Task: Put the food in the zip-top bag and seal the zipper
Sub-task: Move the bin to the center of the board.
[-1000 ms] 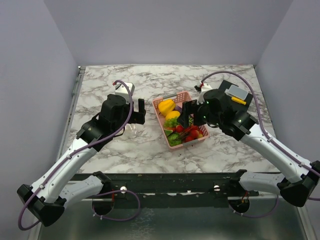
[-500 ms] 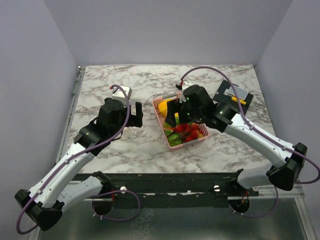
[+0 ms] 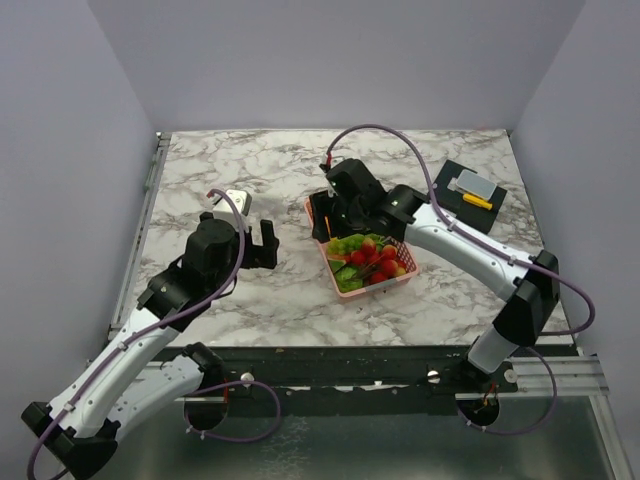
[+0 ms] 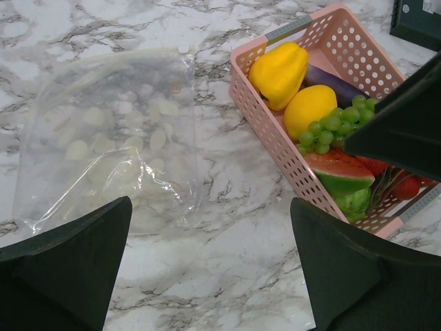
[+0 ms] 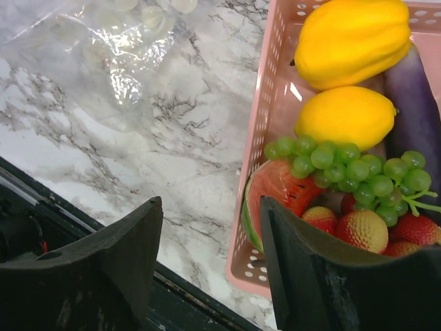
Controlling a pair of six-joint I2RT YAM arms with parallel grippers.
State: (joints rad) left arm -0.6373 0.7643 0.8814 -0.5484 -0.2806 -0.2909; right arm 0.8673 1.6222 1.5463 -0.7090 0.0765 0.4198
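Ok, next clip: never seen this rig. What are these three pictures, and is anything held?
Two robot arms are bolted to a table. The wide picture looks down from above and behind them; the other two come from a camera on each wrist, so the dark shapes are that arm's own fingers. On the table lie a clear bag, flat, a pink basket of toy food, and a black mat. The left gripper hangs beside the bag, the right gripper over the basket's edge. Both are open, holding nothing.
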